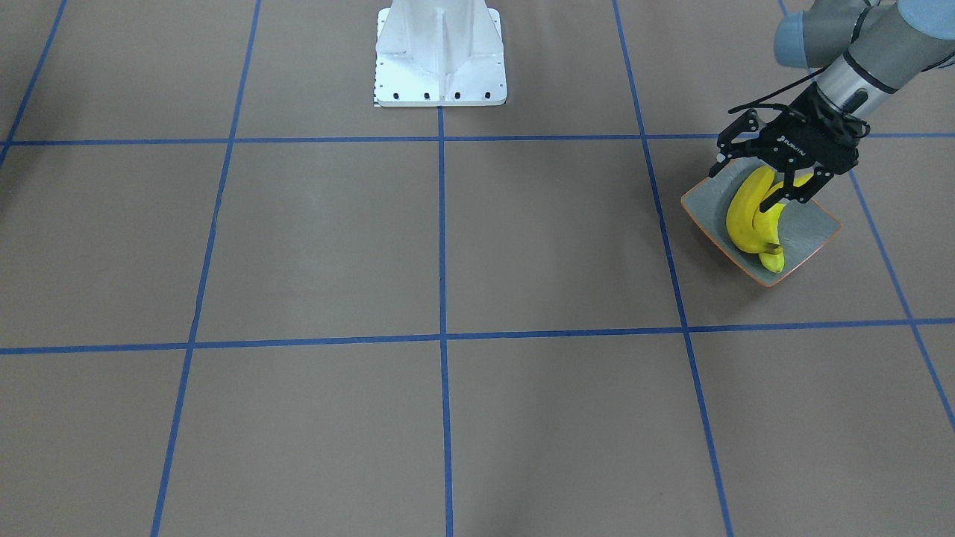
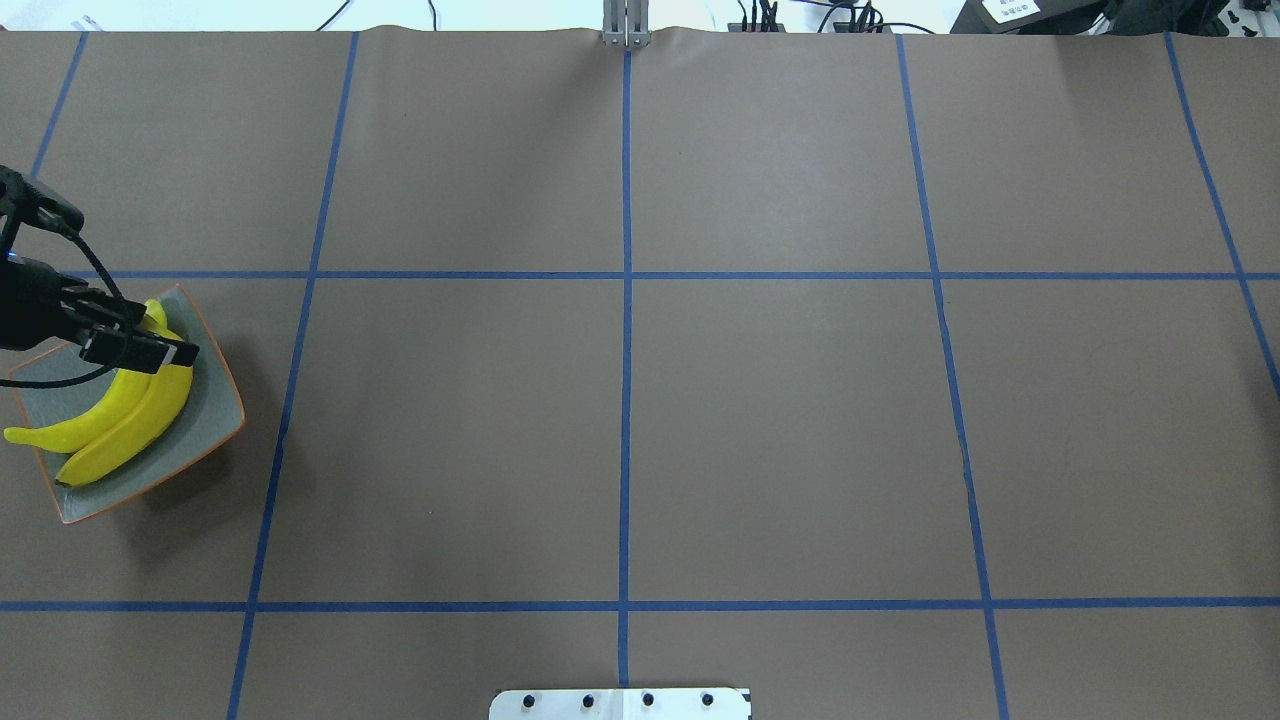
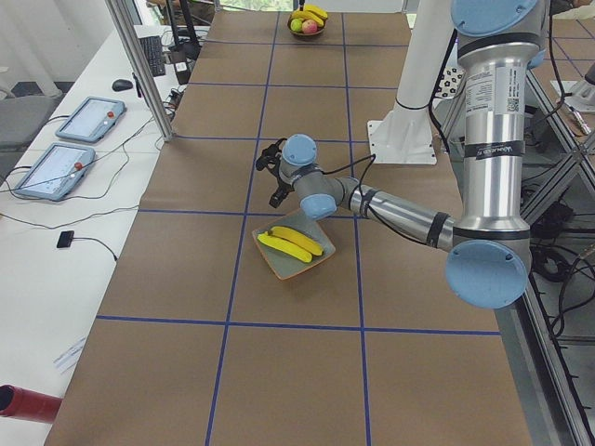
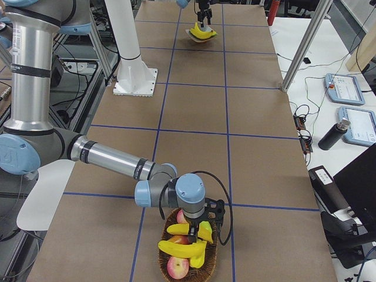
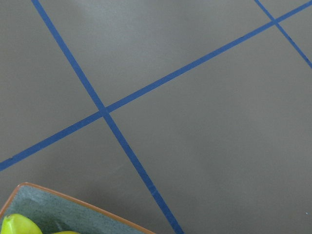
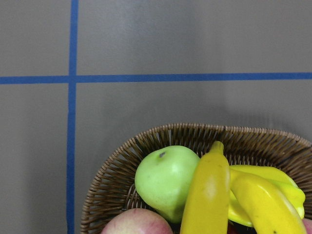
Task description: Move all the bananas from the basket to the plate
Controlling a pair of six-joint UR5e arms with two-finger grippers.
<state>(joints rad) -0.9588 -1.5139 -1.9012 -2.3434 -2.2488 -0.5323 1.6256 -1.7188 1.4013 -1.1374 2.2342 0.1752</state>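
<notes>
Two yellow bananas point(image 1: 750, 216) lie on the square grey-green plate point(image 1: 709, 205) with an orange rim. My left gripper point(image 1: 746, 186) hangs just over their stem end with its jaws spread, open; it also shows in the overhead view point(image 2: 150, 340) above the plate point(image 2: 205, 420). More bananas point(image 6: 207, 195) lie in the wicker basket point(image 6: 146, 141) at the other end of the table. My right gripper point(image 4: 200, 226) is right over the basket point(image 4: 208, 267); it is open.
The basket also holds a green apple point(image 6: 165, 178) and red apples point(image 4: 176, 267). The white robot base point(image 1: 440, 60) stands mid-table. Blue tape lines cross the brown table cover.
</notes>
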